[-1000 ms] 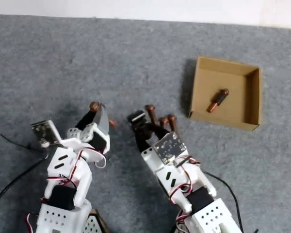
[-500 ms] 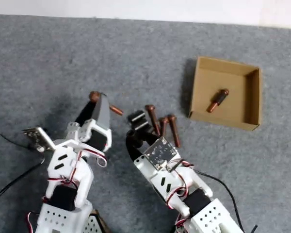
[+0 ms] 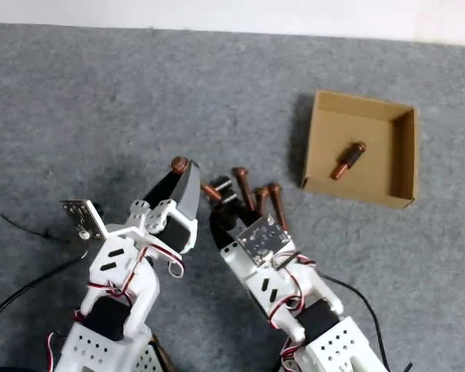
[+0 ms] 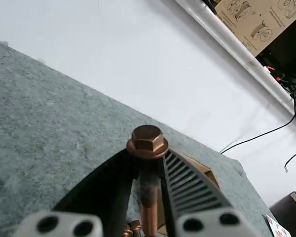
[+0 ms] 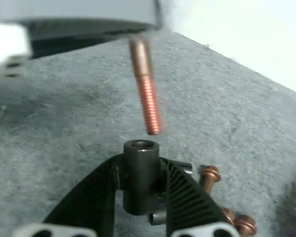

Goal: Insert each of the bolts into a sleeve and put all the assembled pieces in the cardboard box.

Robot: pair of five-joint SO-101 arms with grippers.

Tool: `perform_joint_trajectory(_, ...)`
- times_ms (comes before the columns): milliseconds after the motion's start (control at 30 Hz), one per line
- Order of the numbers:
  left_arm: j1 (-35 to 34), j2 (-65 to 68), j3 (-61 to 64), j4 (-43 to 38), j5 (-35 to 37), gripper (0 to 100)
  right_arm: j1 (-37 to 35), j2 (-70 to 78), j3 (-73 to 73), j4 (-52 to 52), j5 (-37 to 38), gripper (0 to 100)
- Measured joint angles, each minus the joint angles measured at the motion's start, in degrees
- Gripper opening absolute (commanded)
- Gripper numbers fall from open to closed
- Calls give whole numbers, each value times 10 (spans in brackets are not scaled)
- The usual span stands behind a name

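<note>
While one assembled piece [image 3: 348,160] already lies in the cardboard box [image 3: 376,139] at the upper right, three loose bolts [image 3: 277,203] wait mid-frame on the surface [image 3: 101,101]. Left jaws are closed on a bolt [image 4: 147,143], its tip just off the mouth of the sleeve [image 5: 139,173] clamped in the right jaws: not yet inserted.

Grey carpet [image 3: 124,93], white surface [image 4: 113,54] beyond its edge.

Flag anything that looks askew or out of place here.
Nothing looks spilled or damaged. One thing is off: the held bolt leans against the axis of the sleeve it points at, and its tip hangs apart from the bore, slightly off-centre. It may catch the rim unless straightened.
</note>
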Motion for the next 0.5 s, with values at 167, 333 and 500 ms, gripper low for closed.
perform_joint_trajectory(167,0,0,0,0,0,5,4,0,0,0,0,5)
perform_joint_trajectory(333,0,0,0,3,0,5,4,0,0,0,0,5)
perform_joint_trajectory(500,42,-4,0,41,2,5,6,0,0,0,0,5)
